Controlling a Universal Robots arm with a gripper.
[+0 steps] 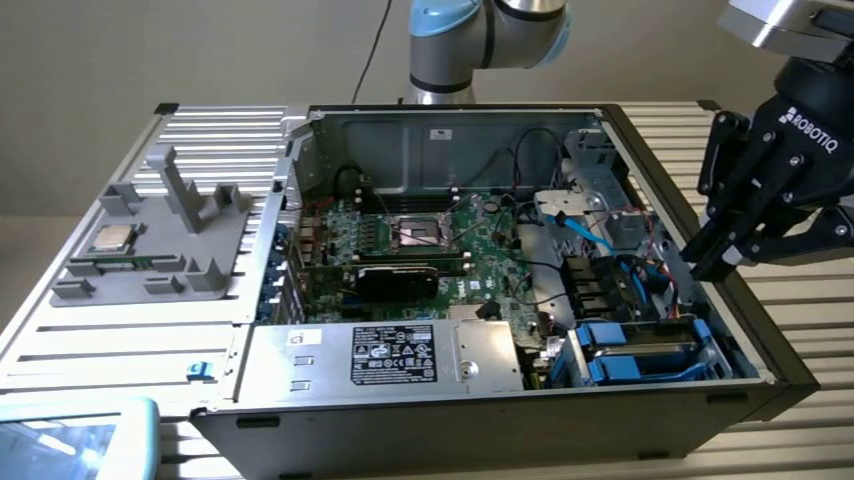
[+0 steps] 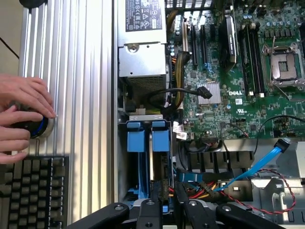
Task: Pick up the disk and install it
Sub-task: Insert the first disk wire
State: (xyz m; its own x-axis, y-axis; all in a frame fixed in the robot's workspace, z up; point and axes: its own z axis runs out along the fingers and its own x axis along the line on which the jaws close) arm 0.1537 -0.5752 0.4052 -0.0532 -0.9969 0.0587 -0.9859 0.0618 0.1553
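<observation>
One open computer case (image 1: pixel 747 385) lies on its side on a ribbed aluminium table (image 1: pixel 134 340), and nearest the exterior camera, along the case's front wall, sit a large silver box with a black label (image 1: pixel 387 355) and, toward the exterior view's right, the disk (image 1: pixel 641 350). The disk rests in its blue carrier inside the corner drive bay, its silver-grey top facing up; in the wrist view its blue tabs (image 2: pixel 143 140) show just beside that silver box. The gripper (image 1: pixel 714 262) hangs above the case's wall on the exterior view's right, apart from the disk; its fingers (image 2: pixel 147 210) stand a narrow gap apart with nothing pinched between them. Farther in lies the green motherboard (image 1: pixel 427 240) with its bare processor socket (image 1: pixel 424 232) and a blue cable (image 1: pixel 587 232). Off to the exterior view's left, a grey fixture (image 1: pixel 160 250) holds a small square chip (image 1: pixel 112 238). The wrist view catches a person's hands (image 2: pixel 24 119) on a round knob beside a keyboard (image 2: pixel 28 191). At the back rises the arm's base (image 1: pixel 447 50).
</observation>
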